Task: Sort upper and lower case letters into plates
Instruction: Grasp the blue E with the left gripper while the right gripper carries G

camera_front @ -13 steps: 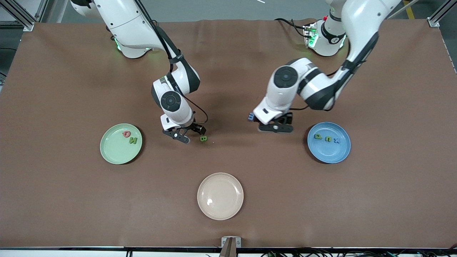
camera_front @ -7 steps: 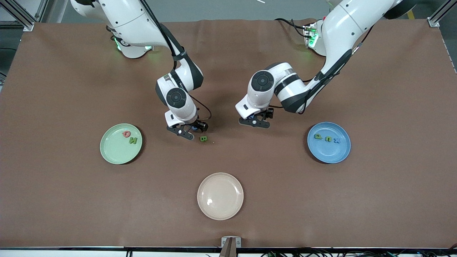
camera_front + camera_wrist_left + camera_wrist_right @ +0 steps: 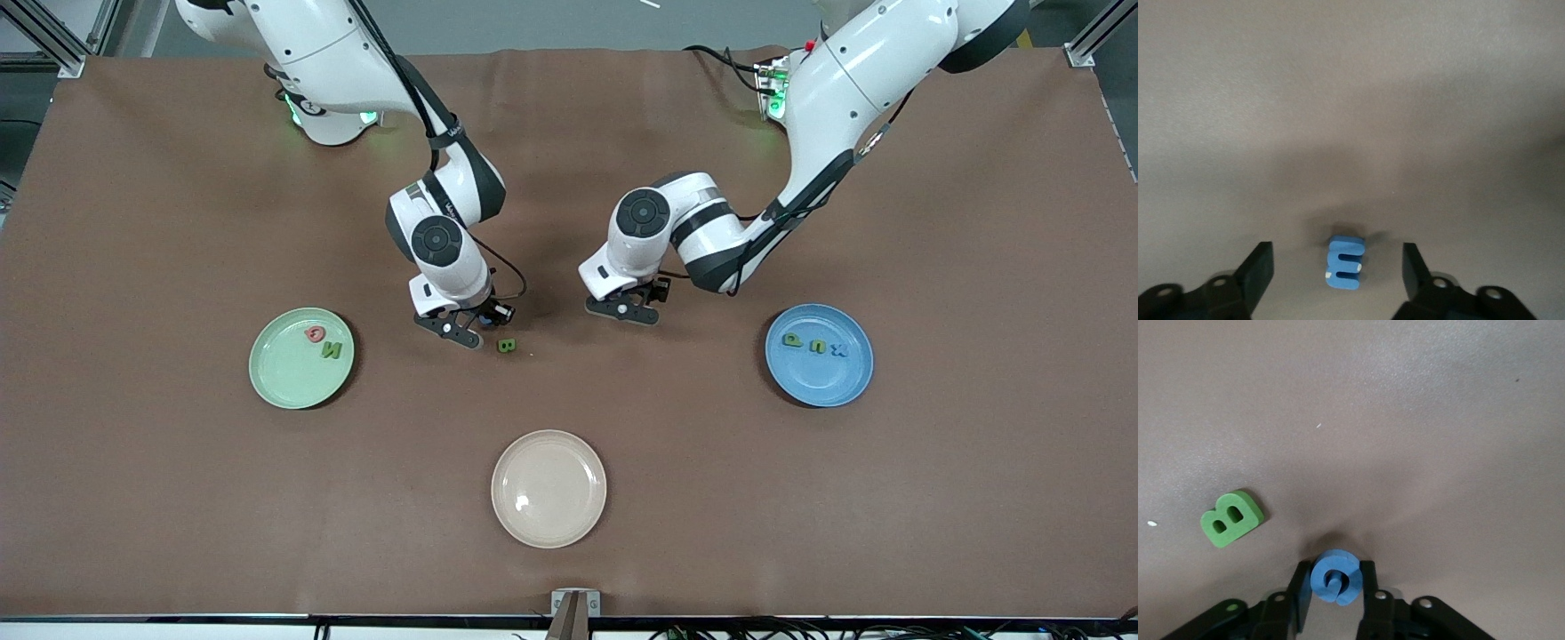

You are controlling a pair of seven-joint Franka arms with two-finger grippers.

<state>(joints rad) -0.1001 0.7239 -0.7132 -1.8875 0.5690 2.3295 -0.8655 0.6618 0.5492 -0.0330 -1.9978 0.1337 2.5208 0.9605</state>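
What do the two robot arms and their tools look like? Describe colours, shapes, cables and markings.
Both arms have glossy white rounded shells with black joint bands and round dark caps at the wrists. The right tool and left tool are black with two flat fingers. A thin black cable loops beside each wrist. Green lights glow at the bases.

Green B [image 3: 1231,518] on the table; blue G [image 3: 1334,576] between the right gripper's [image 3: 1333,587] jaws.
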